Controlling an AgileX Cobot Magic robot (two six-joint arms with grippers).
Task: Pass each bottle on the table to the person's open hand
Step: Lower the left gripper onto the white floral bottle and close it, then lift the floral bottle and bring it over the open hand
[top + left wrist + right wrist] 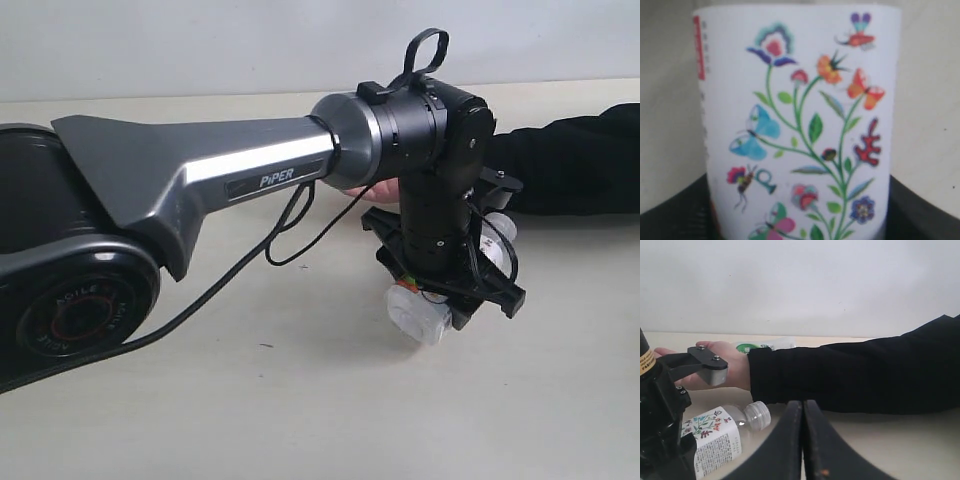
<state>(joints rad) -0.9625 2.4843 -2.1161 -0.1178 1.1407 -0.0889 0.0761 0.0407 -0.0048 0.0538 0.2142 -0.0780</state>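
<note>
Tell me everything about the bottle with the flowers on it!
The flowery bottle is small and made of clear plastic, with a pale cap. Its white label shows green stems, colourful flowers and butterflies. It lies on its side on the pale table. The robot's left hand reaches down around it, but whether it is squeezing the bottle is unclear.

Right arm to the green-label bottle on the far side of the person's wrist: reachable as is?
Probably not straight on: the person's sleeve and hand lie between the right gripper and the green-label bottle.

White bottle, colourful flower print; black sleeve; beige table.
</note>
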